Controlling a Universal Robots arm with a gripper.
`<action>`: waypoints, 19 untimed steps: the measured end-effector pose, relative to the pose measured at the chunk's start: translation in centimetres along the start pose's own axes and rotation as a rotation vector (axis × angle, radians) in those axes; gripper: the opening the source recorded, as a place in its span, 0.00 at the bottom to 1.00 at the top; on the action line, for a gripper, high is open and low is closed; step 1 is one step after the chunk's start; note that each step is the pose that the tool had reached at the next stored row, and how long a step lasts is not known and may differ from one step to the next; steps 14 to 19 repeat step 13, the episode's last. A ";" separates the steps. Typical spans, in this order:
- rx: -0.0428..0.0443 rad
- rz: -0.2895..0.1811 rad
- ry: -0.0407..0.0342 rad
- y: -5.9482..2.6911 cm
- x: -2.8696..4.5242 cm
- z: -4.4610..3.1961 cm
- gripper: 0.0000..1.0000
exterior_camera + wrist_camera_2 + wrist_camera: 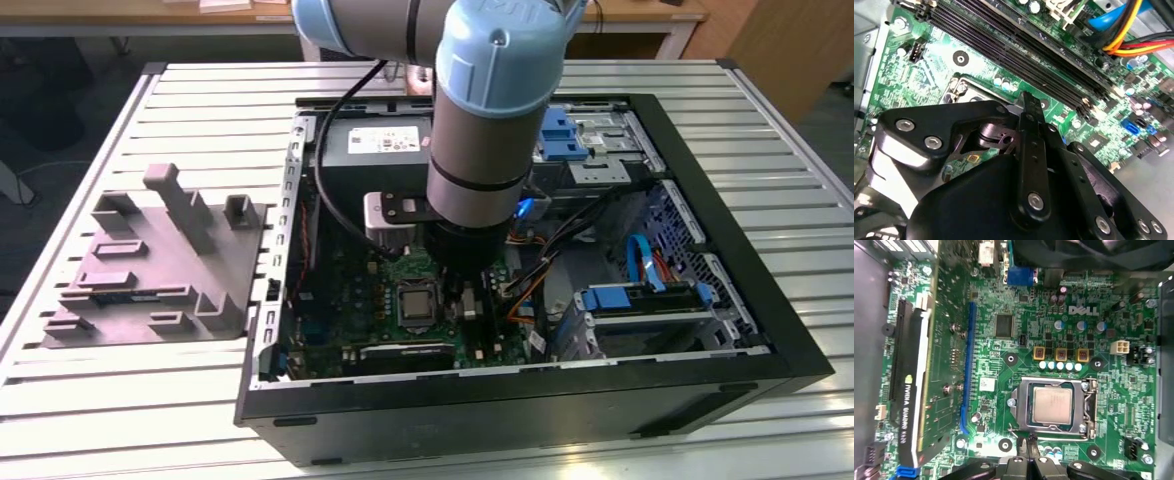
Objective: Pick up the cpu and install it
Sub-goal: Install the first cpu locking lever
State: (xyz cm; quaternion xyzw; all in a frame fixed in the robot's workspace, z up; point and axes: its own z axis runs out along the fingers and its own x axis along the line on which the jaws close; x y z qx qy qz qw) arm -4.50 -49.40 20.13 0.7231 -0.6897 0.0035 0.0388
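Observation:
The cpu point(1053, 406), a small silvery square chip with a pale rim, lies flat inside the silver-framed socket point(1089, 407) on the green motherboard in the first wrist view. My gripper point(1027, 446) hangs just beside the socket's edge, its black fingers point(1029, 112) drawn together with nothing between them. It does not touch the chip. In the second wrist view the gripper body covers most of the socket point(971, 89). In the exterior view the arm's wrist point(467, 230) reaches down into the open computer case above the socket point(414, 300).
A grey moulded tray point(147, 265) sits on the slatted table at the exterior view's left. Long black memory slots point(1019, 50) and orange-yellow cables point(1126, 30) run near the gripper. A graphics card point(911, 390) stands beside the socket. Case walls point(534, 410) enclose the board.

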 end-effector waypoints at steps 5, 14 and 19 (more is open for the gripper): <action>0.0001 0.000 -0.0012 0.04 0.05 -0.90 0.11; 0.0001 0.000 -0.0019 0.05 0.05 -0.91 0.11; 0.0001 0.000 -0.0019 0.05 0.05 -0.91 0.11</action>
